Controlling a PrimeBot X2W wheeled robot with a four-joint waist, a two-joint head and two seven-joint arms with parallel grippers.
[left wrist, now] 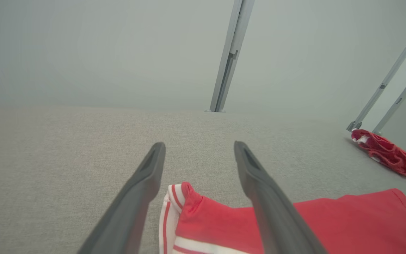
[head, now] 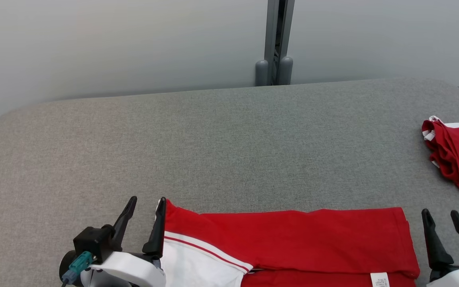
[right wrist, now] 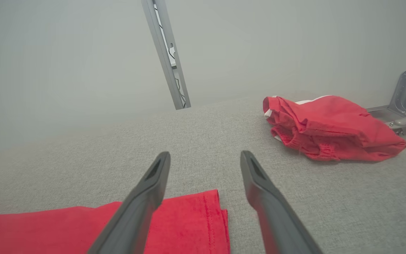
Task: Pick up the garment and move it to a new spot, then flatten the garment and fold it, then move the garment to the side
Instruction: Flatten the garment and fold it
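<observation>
Starting at the left hand (head: 148, 199): spread wide, gripping nothing, set at the left end of the red shirt (head: 293, 235), with the white-striped sleeve corner lying between its fingers (left wrist: 141, 190) in the left wrist view. Likewise the right hand (head: 439, 212): spread wide, empty, just beside the shirt's right hem.

Between the two: the shirt, flat and folded into a long band along the near edge of the counter (head: 213, 139), white label (head: 379, 279) at the bottom.

Judging by that, folded already, with the shift to the side left to do. Watch for a pinch on the top layer alone, letting the fold drop open on the lift. Watch also for an uneven pull from the two ends, sagging the middle and spoiling the crease. On the right, with that hand set off the hem, some chance of closing on nothing.

Further out: a second red garment (head: 456, 155), crumpled, at the right edge of the counter, well apart from the shirt and farther back, out of the way of a move straight rightward. Beyond the far edge, a grey post (head: 275, 40), no obstacle.
</observation>
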